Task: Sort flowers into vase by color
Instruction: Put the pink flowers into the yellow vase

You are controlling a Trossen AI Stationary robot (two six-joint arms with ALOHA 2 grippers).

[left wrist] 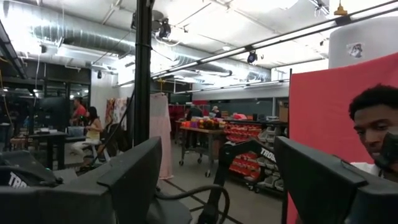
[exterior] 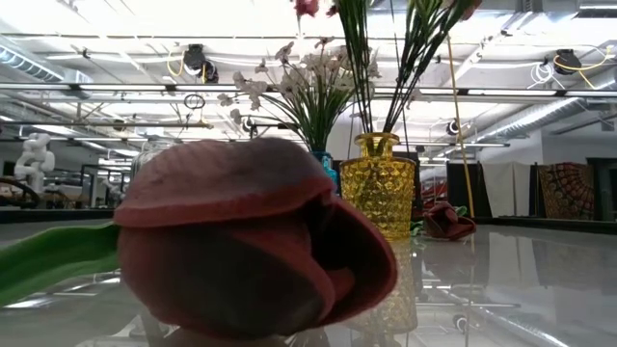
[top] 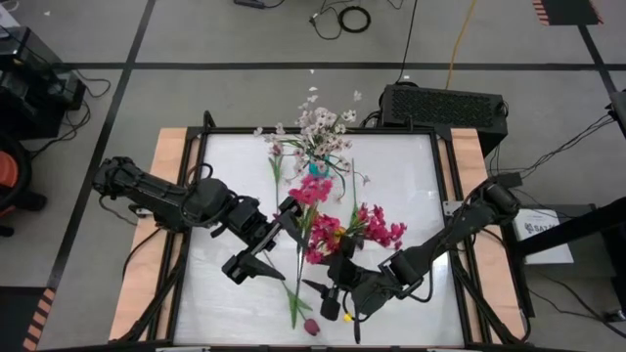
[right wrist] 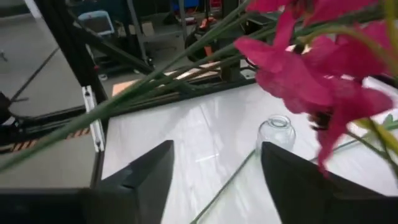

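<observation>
A dark maroon tulip (top: 311,326) lies on its side at the table's near edge, its stem (top: 296,284) running toward the far edge; it fills the low view (exterior: 251,241). A second maroon tulip (exterior: 448,220) lies on the table farther back. White-pink sprays (top: 318,127) stand in a teal vase (top: 318,166). Magenta blooms (top: 381,230) rise from a yellow vase (exterior: 378,183). My left gripper (top: 272,240) (left wrist: 217,186) is open, left of the magenta cluster (top: 311,191). My right gripper (top: 337,284) (right wrist: 214,168) is open, just near of the magenta blooms (right wrist: 311,68).
A small clear glass vase (right wrist: 277,132) stands on the white tabletop beyond my right gripper. A loose green stem (right wrist: 224,183) lies on the table below its fingers. A black box (top: 445,103) sits past the far edge. A person (left wrist: 373,124) shows in the room behind.
</observation>
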